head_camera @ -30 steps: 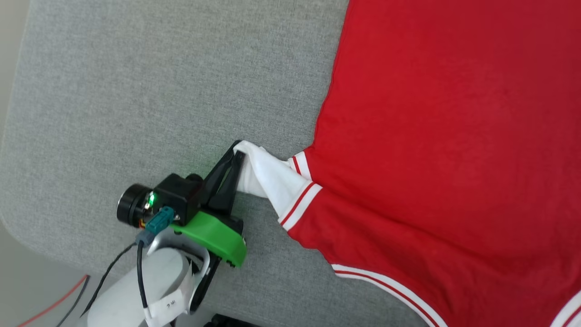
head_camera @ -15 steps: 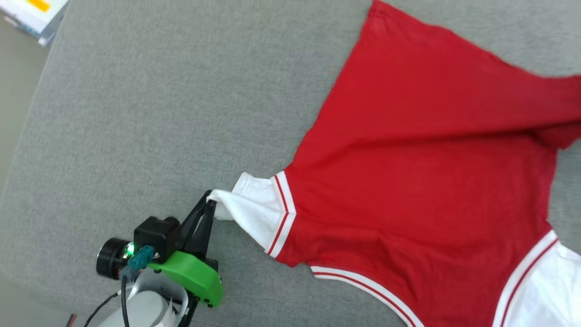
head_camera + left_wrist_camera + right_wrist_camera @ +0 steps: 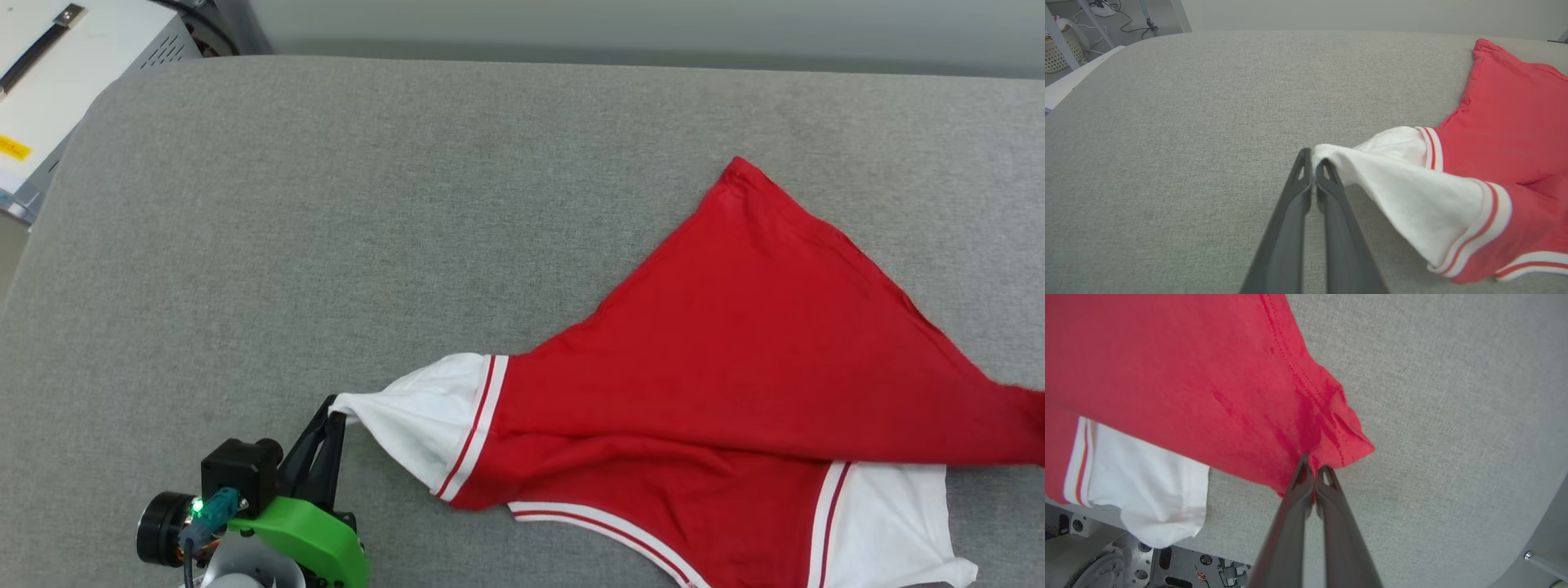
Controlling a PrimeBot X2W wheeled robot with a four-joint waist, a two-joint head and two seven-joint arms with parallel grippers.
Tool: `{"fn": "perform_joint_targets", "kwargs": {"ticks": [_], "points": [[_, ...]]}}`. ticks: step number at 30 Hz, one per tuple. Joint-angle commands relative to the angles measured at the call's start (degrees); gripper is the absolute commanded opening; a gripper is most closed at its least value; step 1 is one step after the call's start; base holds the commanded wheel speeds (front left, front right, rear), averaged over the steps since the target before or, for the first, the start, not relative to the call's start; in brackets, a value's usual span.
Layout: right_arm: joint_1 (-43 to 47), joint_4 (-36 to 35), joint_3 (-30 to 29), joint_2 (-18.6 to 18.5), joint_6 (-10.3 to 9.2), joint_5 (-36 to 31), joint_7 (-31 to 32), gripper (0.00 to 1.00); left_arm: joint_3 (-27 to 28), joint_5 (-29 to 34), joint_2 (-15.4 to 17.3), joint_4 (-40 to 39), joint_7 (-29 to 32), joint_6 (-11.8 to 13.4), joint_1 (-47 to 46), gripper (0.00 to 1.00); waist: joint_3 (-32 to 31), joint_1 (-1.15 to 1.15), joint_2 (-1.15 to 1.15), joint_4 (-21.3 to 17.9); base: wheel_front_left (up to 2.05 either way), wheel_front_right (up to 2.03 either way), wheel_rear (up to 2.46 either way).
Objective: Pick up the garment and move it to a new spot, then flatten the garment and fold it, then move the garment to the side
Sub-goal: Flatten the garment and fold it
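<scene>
Red garment [image 3: 759, 351]: low left gripper [image 3: 333, 411] clenches its sleeve [image 3: 412, 416], right gripper [image 3: 1314, 467] its hem corner [image 3: 1341, 428].

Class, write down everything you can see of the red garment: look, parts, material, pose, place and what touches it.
The garment is a soft red knit shirt with white short sleeves and red-and-white striped trim. It lies spread, plain red side up, on the grey fabric surface, pulled into a slanted shape with a fold across its lower part. The left gripper is shut on the tip of one white sleeve, drawing it taut; the right gripper is shut on a red hemmed corner.
</scene>
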Motion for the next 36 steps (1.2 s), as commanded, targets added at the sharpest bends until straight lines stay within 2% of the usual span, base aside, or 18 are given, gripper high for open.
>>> {"fn": "perform_joint_targets", "kwargs": {"ticks": [1, 7, 13, 14, 15, 16, 20, 28, 33, 36], "points": [[3.6, -0.1, -1.2, 0.7, -0.03, 0.5, -1.0, 0.00, 0.5, -0.3, 0.2, -0.2, 0.1, 0.5, 1.3, 0.00, -2.2, 0.00, 0.22, -2.1, 0.00, 0.00, 0.00], [14.8, 0.9, -4.3, 4.8, -0.03, 0.1, -3.5, 0.00, 1.0, -0.2, 0.4, -0.6, 0.1, 0.5, 2.4, 0.00, -2.2, 0.00, 0.22, -2.6, 0.00, 0.00, 0.00], [19.5, 1.9, -5.3, 9.7, -0.03, -1.2, -5.0, 0.00, 1.1, -0.2, 0.6, -0.7, 0.1, 0.6, 2.1, 0.00, -1.4, 0.00, 0.22, -2.9, 0.00, 0.00, 0.00], [19.5, 2.0, -5.7, 10.3, -0.03, -1.5, -5.4, 0.16, 1.1, -0.2, 0.6, -0.8, 0.1, 0.7, 2.2, 0.00, -1.4, 0.00, 0.22, -3.0, 0.00, 0.00, 0.00], [19.2, 2.0, -6.3, 10.9, -0.03, -1.9, -6.0, 0.81, 1.2, -0.2, 0.6, -0.8, 0.1, 0.7, 2.3, 0.00, -1.3, 0.00, 0.22, -3.1, 0.00, 0.00, 0.00], [18.8, 2.0, -7.0, 11.4, -0.03, -2.1, -6.6, 1.00, 1.2, -0.3, 0.6, -0.8, 0.1, 0.8, 2.3, 0.00, -1.4, 0.00, 0.22, -3.3, 0.00, 0.00, 0.00], [17.0, 0.0, -10.4, 11.8, -0.03, -3.1, -8.5, 1.00, 1.1, -0.3, 0.8, -1.0, 0.2, 0.9, 2.6, 0.00, -1.9, 0.00, 0.22, -3.5, 0.00, 0.00, 0.00], [13.5, -9.4, -17.7, 9.8, -0.03, -5.2, -8.7, 1.00, 0.4, 0.5, 0.9, -2.4, 0.9, 1.2, 1.8, 0.00, -2.1, 0.00, 0.22, -2.0, 0.00, 0.00, 0.00], [7.0, -14.4, -18.8, 8.2, -0.03, -7.1, -6.1, 1.00, -0.3, 1.4, 0.8, -3.4, 1.3, 1.2, 0.4, 0.00, -0.5, 0.00, 0.22, -0.5, 0.00, 0.00, 0.00], [0.9, -15.9, -17.3, 7.4, -0.03, -7.7, -3.5, 1.00, -0.7, 2.1, 0.5, -3.9, 1.6, 1.0, -1.0, 0.00, 1.1, 0.00, 0.22, 0.7, 0.00, 0.00, 0.00]]}}
